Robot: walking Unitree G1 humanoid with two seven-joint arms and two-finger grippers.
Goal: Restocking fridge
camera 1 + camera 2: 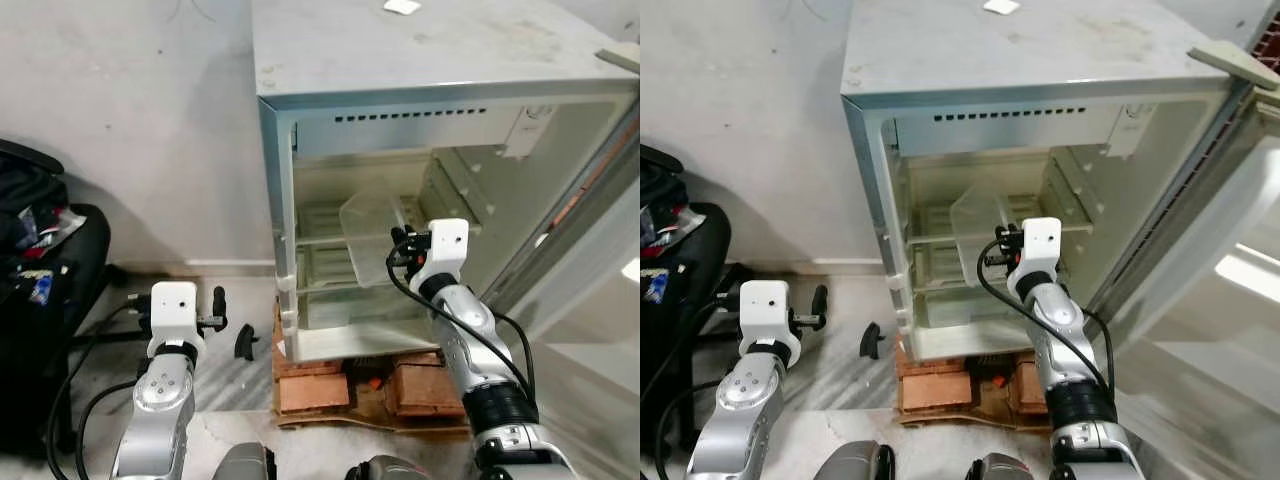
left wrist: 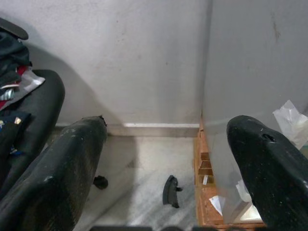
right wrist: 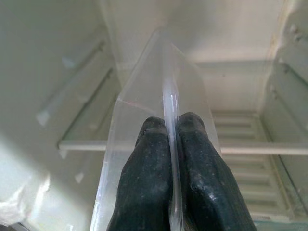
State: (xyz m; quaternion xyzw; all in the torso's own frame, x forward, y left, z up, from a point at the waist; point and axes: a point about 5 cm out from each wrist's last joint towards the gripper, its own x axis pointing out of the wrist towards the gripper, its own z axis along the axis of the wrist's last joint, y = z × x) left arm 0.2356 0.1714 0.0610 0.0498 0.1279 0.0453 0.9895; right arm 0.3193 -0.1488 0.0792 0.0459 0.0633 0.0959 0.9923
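Open fridge [image 1: 300, 130] on bricks [image 1: 310, 385]: right tool [image 3: 172, 159] pinches a clear tray [image 1: 370, 235] inside; left tool [image 2: 168, 163] gapes wide, empty.

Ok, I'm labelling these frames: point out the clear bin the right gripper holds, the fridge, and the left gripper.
clear bin [image 1: 368, 228], left eye view, its side wall.
fridge [image 1: 400, 50], left eye view, its top panel.
left gripper [image 2: 168, 159], left wrist view, midway between its fingertips.
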